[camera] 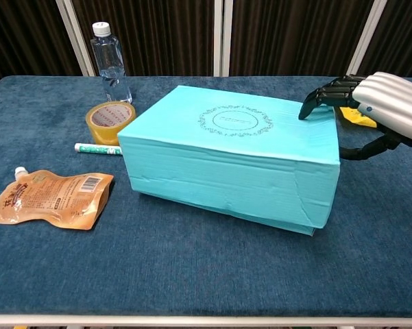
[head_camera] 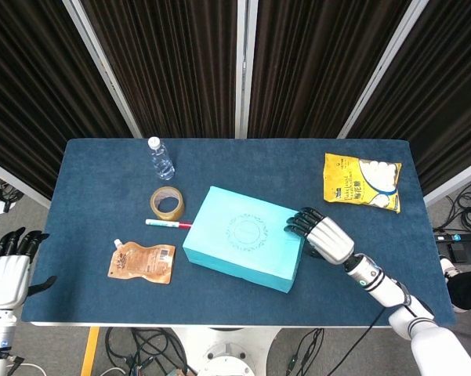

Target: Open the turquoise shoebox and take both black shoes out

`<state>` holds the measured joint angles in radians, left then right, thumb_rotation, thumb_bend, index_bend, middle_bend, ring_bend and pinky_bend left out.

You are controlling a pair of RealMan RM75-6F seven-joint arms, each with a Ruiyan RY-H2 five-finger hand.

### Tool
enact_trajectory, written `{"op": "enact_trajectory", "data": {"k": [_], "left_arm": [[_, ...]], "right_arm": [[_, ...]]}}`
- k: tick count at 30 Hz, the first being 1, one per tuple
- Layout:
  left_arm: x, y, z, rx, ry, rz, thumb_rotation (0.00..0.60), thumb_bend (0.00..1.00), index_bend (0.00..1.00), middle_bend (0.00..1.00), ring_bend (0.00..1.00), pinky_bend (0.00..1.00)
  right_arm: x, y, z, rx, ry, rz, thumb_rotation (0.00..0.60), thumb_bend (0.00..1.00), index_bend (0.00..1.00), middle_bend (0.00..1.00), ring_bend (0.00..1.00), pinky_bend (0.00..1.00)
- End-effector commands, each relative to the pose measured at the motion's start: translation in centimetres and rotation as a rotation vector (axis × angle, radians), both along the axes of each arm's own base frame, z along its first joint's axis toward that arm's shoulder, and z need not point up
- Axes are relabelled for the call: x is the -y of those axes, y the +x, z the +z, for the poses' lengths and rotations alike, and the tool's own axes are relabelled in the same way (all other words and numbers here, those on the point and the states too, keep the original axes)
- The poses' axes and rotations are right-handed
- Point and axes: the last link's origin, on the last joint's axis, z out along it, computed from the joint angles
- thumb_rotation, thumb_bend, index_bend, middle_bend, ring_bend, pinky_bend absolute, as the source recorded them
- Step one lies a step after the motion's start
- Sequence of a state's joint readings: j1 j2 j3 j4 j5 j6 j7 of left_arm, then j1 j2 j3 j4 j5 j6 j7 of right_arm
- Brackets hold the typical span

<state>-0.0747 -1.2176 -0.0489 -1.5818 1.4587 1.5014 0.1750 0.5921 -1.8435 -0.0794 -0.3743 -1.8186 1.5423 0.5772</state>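
The right robot hand (head_camera: 323,235) had a ribbed silver-white shell over its back and black fingers (camera: 329,96). Behind it ran a white forearm with black joint bands. The left robot hand (head_camera: 5,270) matched: pale shell, black fingers.

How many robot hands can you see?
2. The right hand has its fingertips on the turquoise shoebox's right edge. The left hand sits off the table's left side, shown only in the head view.
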Motion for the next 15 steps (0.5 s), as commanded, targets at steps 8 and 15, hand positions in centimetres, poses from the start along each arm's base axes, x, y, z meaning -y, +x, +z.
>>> {"op": "enact_trajectory", "data": {"k": [8, 15], "left_arm": [[-0.2, 0.3, -0.1, -0.004, -0.007, -0.015, 0.6, 0.02, 0.23, 0.18, 0.08, 0.12], [-0.6, 0.6, 0.0, -0.011, -0.009, -0.031, 0.6, 0.02, 0.23, 0.18, 0.08, 0.12]], "right_arm": [[0.9, -1.1, 0.7, 0.402, 0.131, -0.281, 0.6, 0.62, 0.47, 0.34, 0.28, 0.25], [1.7, -1.3, 1.0, 0.688, 0.282, -0.469, 0.6, 0.62, 0.46, 0.34, 0.28, 0.25]]}}
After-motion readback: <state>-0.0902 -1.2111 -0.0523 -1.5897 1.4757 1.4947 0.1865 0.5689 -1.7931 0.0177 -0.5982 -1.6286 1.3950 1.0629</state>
